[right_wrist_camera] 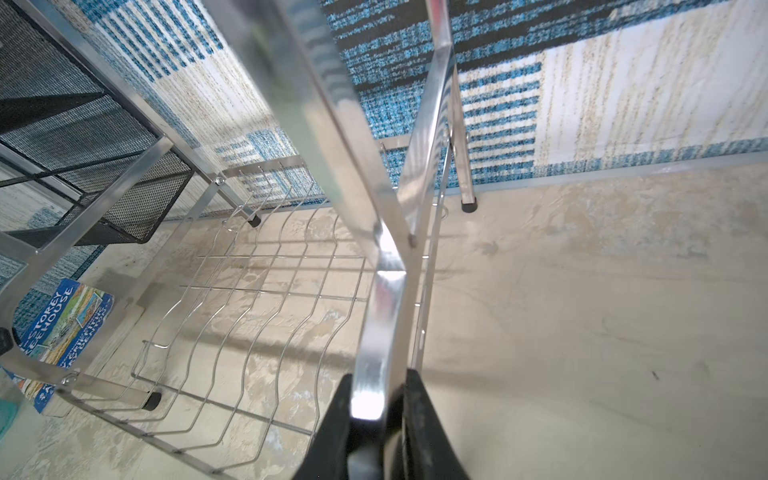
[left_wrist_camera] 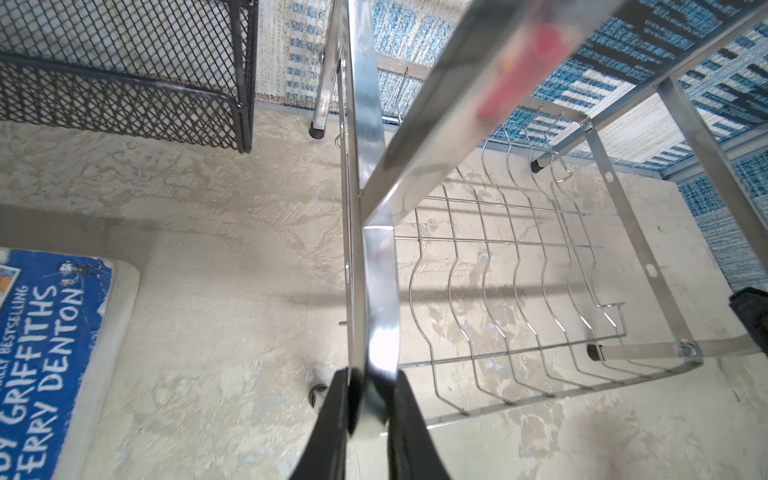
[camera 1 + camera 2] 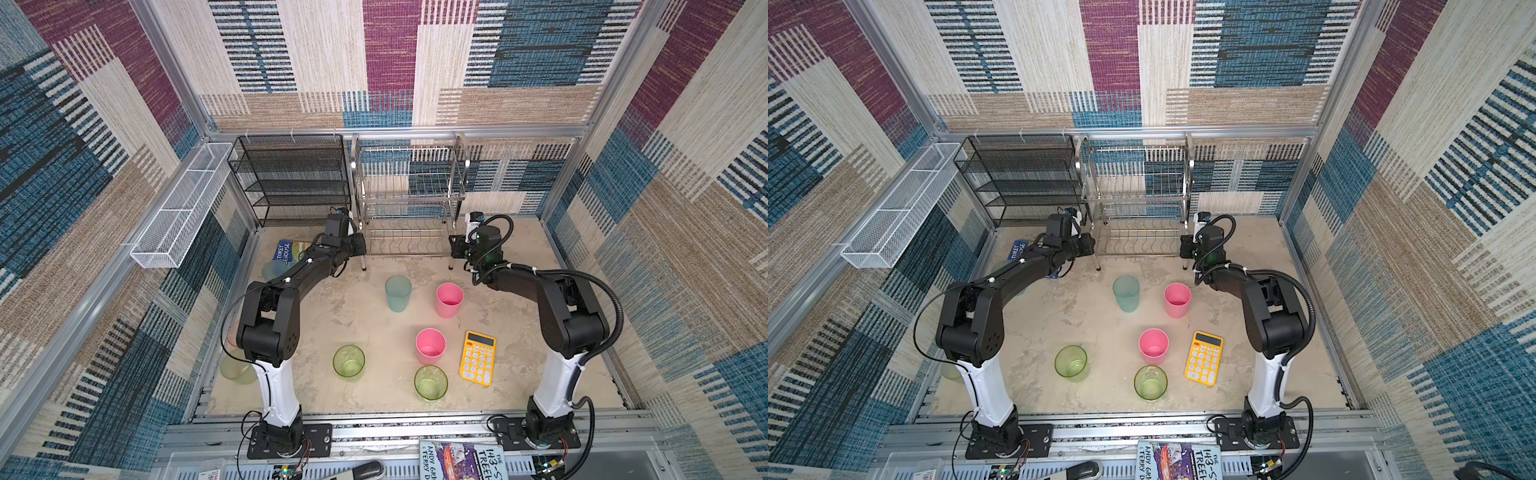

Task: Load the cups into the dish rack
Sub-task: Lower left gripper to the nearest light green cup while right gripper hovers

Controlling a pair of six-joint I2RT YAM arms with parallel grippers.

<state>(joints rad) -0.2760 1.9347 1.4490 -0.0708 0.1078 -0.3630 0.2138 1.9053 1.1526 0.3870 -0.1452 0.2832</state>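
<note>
Clamping the left gripper (image 2: 370,401) low on the flat steel upright at the front left corner of the dish rack (image 3: 409,198), with jaws drawn almost together on the thin strip. Clamping the right gripper (image 1: 376,401) the same way on the matching upright at the dish rack's front right corner, with jaws pinched fully onto the metal. Holding nothing else in either.

Judging by the mirrored holds, probably taking the dish rack by both front corners in order to shift or square it, and so avoiding any twisting of the light frame on its black feet. Gripping well above the level of the lower tier, likely for dragging without tipping.

Leaving every cup off the dish rack for now, with both tiers standing bare. Standing mouth-up on the table in front of the dish rack:
- a teal cup (image 3: 398,293) and a pink cup (image 3: 449,299), nearest;
- a second pink cup (image 3: 430,345), farther out;
- a green cup (image 3: 348,360) and a second green cup (image 3: 430,382), farthest.

Showing only partly behind the left arm (image 3: 286,282), out in front of the dish rack and to its left, a third green cup (image 3: 237,370).

Lying well in front of the dish rack, toward its right side, a yellow calculator (image 3: 478,358), not for loading. Standing just left of the dish rack, a black mesh shelf (image 3: 291,178).
</note>
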